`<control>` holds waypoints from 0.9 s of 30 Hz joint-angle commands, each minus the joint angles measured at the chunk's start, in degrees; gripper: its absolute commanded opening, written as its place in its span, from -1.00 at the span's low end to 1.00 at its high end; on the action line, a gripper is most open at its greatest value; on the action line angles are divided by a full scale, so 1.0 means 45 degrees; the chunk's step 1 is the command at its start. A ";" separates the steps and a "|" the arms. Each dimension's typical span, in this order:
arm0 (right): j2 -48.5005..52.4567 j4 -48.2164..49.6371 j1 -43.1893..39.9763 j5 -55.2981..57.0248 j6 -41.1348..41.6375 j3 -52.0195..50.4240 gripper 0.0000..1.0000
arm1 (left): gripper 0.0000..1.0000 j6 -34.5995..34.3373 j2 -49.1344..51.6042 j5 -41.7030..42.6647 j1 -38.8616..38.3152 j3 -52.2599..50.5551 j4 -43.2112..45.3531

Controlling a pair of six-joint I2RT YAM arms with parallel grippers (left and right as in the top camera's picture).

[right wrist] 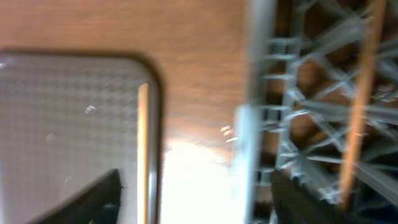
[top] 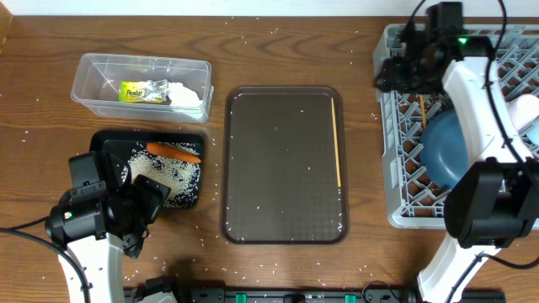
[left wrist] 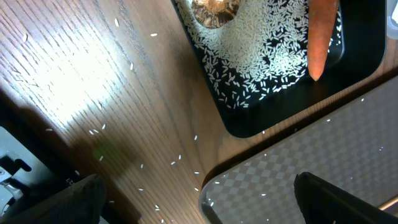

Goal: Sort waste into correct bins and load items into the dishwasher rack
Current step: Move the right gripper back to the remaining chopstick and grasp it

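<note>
Chopstick [top: 337, 143] on brown tray [top: 278, 168], long axis along tray's right edge.

No legible text was found. The yellow-green snack wrapper [top: 141, 91] in the clear plastic rectangular tub [top: 93, 71] bore print too small to read.
</note>
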 commanded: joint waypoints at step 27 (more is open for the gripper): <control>-0.0539 0.5260 0.5372 0.4930 0.6071 -0.6562 0.98 | 0.95 0.0068 -0.0058 -0.0165 0.0068 0.0044 -0.0078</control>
